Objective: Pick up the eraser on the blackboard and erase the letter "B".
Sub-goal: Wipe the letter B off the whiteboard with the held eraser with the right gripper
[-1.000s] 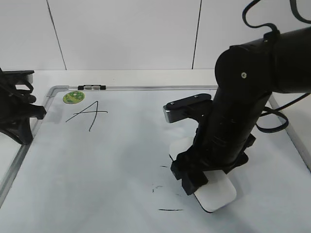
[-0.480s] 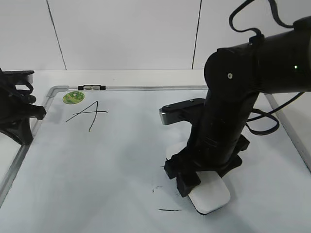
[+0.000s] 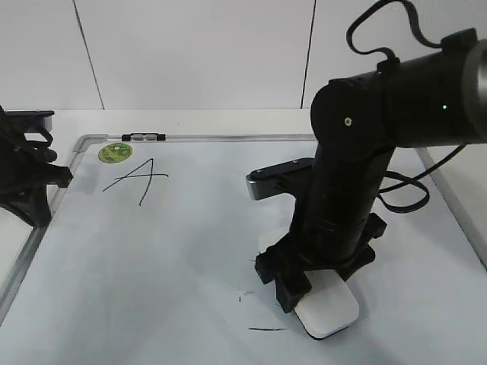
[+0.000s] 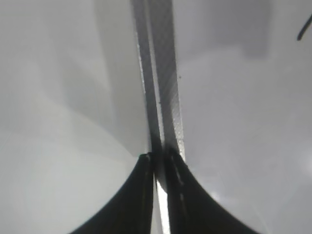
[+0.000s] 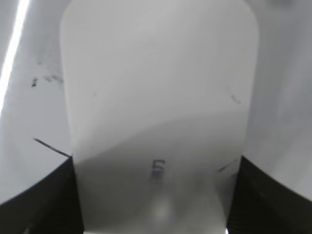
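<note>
nearest, at about 5 o'clock on the blackboard (image 3: 152, 258), the eraser (image 3: 329, 310) lies flat on the pale surface with the right end effector (image 3: 316, 285) clamped across it. in the right wrist view the eraser (image 5: 156, 112) fills the middle, and the dark fingers (image 5: 41, 195) press against both of its long sides at the bottom corners. only its near, rounded end shows from under the arm in the exterior view.

just to the eraser's 9 o'clock lie the remains of the letter "B" (image 3: 266, 328): one short horizontal stroke and, a little farther back, some faint specks. the right wrist view shows the same stroke (image 5: 51, 146) and specks beside the eraser's left edge, plus a small mark at its right.

farther back, toward 11 o'clock, the letter "a" (image 3: 138, 179) stands whole, with a round green sticker (image 3: 115, 152) just behind it and a small marker (image 3: 144, 138) lying on the far frame.

at 9 o'clock the left end effector (image 3: 34, 182) rests on the board's left frame, well apart from the eraser. in the left wrist view its fingertips (image 4: 146, 165) nearly meet, closed on nothing, on the grey frame rail (image 4: 158, 97). the table (image 3: 228, 120) runs behind the board.
</note>
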Robot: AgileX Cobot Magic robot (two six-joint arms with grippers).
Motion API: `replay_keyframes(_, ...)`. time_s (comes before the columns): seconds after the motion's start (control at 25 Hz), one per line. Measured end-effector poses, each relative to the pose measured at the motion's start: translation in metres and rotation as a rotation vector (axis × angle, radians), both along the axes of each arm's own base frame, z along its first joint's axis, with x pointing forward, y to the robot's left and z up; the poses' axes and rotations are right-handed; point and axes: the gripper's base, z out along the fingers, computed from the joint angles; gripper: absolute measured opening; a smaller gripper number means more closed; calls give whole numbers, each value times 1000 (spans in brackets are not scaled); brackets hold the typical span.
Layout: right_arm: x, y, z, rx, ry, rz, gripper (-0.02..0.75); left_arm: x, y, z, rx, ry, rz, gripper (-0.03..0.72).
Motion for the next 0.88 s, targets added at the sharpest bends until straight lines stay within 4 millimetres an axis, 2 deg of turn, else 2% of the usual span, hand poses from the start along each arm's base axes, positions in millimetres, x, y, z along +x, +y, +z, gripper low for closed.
replay_keyframes(0.48,3,3,1,-5,10,4,604,0,0,0,0,1,0,33)
replay_keyframes(0.88,3,2,0,-14,17,7,605,0,0,0,0,1,0,33)
